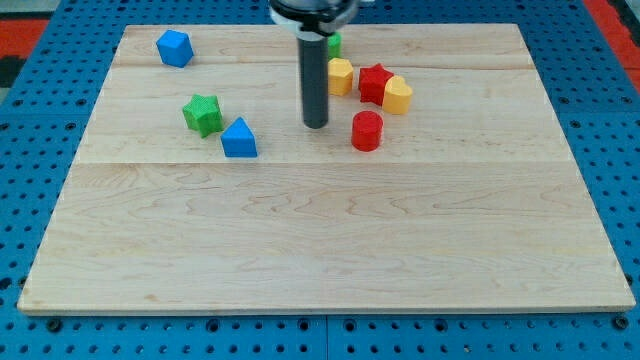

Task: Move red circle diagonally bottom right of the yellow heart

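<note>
The rod comes down from the view's top, and its tip (316, 125) rests on the wooden board (320, 240), just to the view's left of the red circle (367, 131) with a small gap between them. There is no gripper here, so nothing opens or closes; the rod holds nothing and touches no block.

The red circle sits below the red star (374, 83) and down and to the left of the yellow heart (398, 96), near it but apart. The heart lies against the star's right side. A second yellow block (340, 76) stands on the star's left, and a green block (334, 44) peeks out behind the rod; its shape cannot be made out. Well off to the left are a green star (203, 114), a blue triangle (239, 139) beside it, and a blue block (174, 48) near the top corner.

The task appears to be at the approach stage: the tip is lined up on the circle's left side, ready to push. The circle needs to travel rightward until it lies below and to the right of the heart. A push toward the view's right seems the fitting next move, kept low enough to pass under the heart without nudging it. A push that is off-centre could send the round block sliding away at an angle.
</note>
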